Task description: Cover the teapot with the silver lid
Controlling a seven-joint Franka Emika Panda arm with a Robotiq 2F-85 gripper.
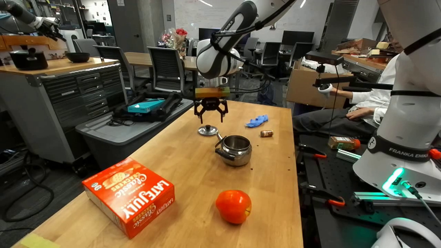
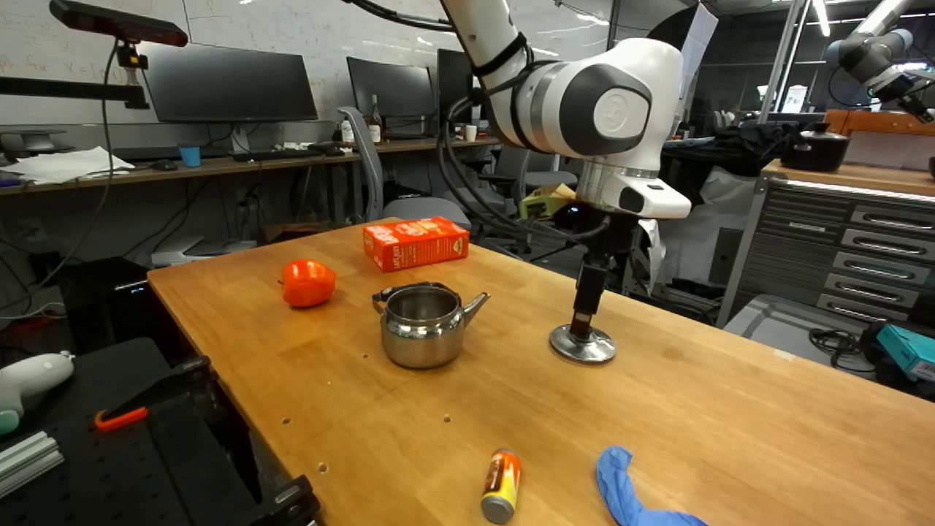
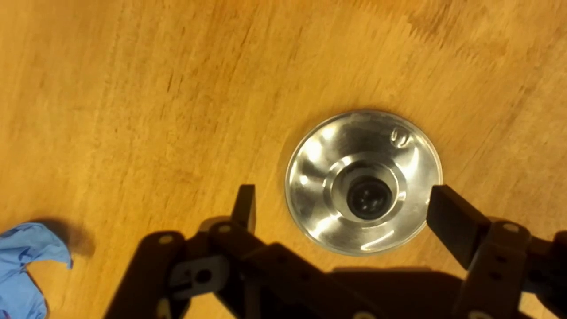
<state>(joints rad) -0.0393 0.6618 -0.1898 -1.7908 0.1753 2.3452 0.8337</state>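
One gripper (image 1: 211,120) over a silver lid (image 3: 364,181), jaws spread apart, lid and nearby teapot (image 2: 422,334) on a wooden table (image 1: 193,182)

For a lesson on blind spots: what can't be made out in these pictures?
Silver lid: underside, against the table, every view.
Teapot: inside floor, behind its near wall, both exterior views.
Blue glove: cut off by the wrist view's left edge.
Seated person: head, behind the arm, an exterior view.

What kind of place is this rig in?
Probably a robotics lab: there's the Franka arm, a second robot arm in the background, and a large whiteboard.
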